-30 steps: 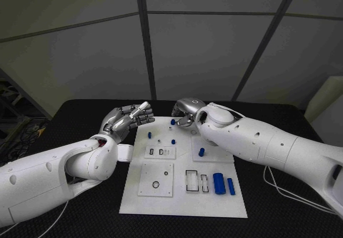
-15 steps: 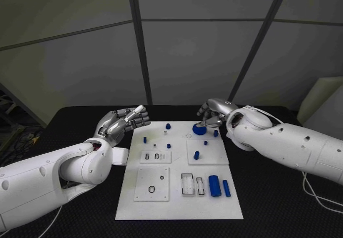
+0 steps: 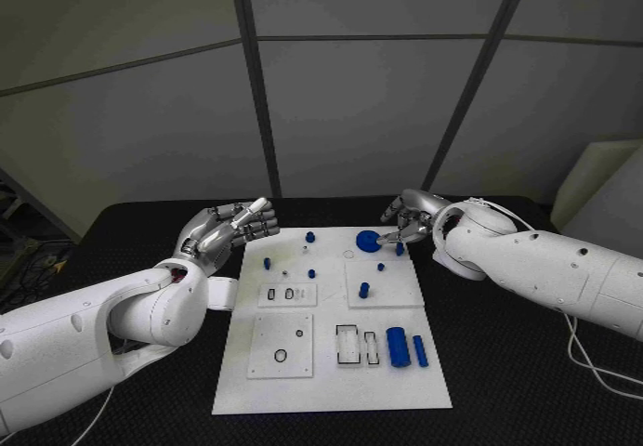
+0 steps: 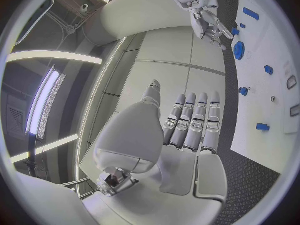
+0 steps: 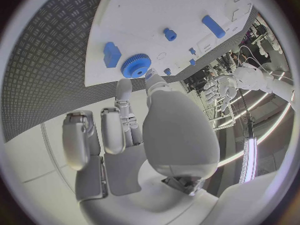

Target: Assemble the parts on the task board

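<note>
1. A black table (image 3: 522, 353) with a ribbed, textured top carries everything.
2. The white task board (image 3: 328, 386) lies flat in the middle of the table, its long side running away from the robot.
3. A white cable (image 3: 590, 358) trails over the table surface to the right of the task board, well apart from it.

You face a black table (image 3: 536, 372) with a fine textured surface, seen as a raised tread pattern in the right wrist view. A white cable (image 3: 590, 358) lies on it near the right edge. Behind the far edge stands a grey panelled wall (image 3: 348, 102) with dark seams.
</note>
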